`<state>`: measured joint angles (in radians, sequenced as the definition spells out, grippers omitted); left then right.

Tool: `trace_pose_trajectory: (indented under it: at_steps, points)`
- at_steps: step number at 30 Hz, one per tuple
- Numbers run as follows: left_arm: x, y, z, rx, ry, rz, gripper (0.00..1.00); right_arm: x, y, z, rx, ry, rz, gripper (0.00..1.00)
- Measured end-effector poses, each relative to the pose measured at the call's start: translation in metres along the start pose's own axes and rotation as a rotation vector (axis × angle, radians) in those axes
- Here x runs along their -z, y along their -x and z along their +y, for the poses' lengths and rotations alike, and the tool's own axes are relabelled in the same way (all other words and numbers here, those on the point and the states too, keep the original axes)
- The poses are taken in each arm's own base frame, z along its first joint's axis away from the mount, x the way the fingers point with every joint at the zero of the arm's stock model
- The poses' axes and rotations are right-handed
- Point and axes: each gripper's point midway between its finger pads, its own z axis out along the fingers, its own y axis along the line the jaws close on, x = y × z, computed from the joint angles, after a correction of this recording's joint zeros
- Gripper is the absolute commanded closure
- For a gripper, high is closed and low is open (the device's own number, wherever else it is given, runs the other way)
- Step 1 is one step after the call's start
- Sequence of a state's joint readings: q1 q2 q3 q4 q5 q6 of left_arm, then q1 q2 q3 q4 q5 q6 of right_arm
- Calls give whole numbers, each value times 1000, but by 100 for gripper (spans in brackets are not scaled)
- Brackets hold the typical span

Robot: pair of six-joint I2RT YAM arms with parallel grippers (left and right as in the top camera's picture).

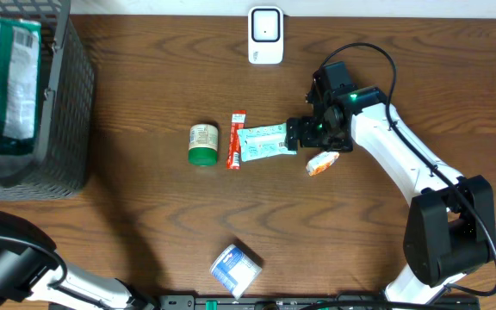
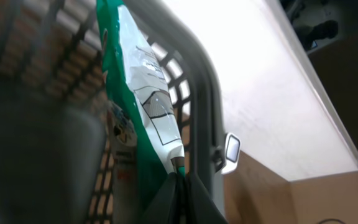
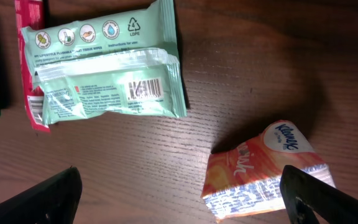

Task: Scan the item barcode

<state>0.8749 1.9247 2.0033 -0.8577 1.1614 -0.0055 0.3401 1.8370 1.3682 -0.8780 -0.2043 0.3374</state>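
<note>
A mint-green wipes pack (image 1: 265, 140) lies at the table's middle, its barcode (image 3: 146, 89) facing up in the right wrist view. An orange Kleenex pack (image 1: 321, 163) lies just right of it. My right gripper (image 1: 304, 142) hovers over both, open wide with nothing between its fingers; the right finger (image 3: 319, 199) sits at the edge of the Kleenex pack (image 3: 263, 171). A white scanner (image 1: 265, 34) stands at the far edge. My left gripper (image 2: 180, 199) is shut on a green and white bag, high up by the basket (image 2: 197, 74); only its arm shows in the overhead view.
A grey mesh basket (image 1: 67, 103) at the far left has the green and white bag (image 1: 3, 77) held over it. A green-lidded jar (image 1: 202, 144) and a red stick pack (image 1: 235, 140) lie left of the wipes. A blue and white pack (image 1: 236, 268) lies near the front edge.
</note>
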Motion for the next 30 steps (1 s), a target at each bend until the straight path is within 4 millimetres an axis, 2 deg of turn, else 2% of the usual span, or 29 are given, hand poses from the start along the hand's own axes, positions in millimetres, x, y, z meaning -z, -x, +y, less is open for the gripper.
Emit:
trace_pose_trajectory:
  at_steps: [3,5,9,13,17,20,25,30]
  points:
    - [11,14,-21,-59,2,-54,93,0,0,0,0,0,0,1]
    - [23,21,-43,-98,15,-91,93,0,0,0,0,0,0,1]
    - [53,22,-103,-192,31,-161,93,0,0,0,0,0,0,1]
    - [72,0,-166,-250,6,-173,93,0,0,0,0,0,0,1]
    - [71,-33,-207,-243,-42,-111,93,0,0,0,0,0,0,1]
    - [61,-52,-219,-222,-75,-47,93,0,0,0,0,1,0,1]
    - [37,-82,-224,-184,-112,86,93,0,1,1,-2,7,-5,1]
    - [24,-96,-214,-191,-33,137,93,0,6,3,-10,17,-23,1]
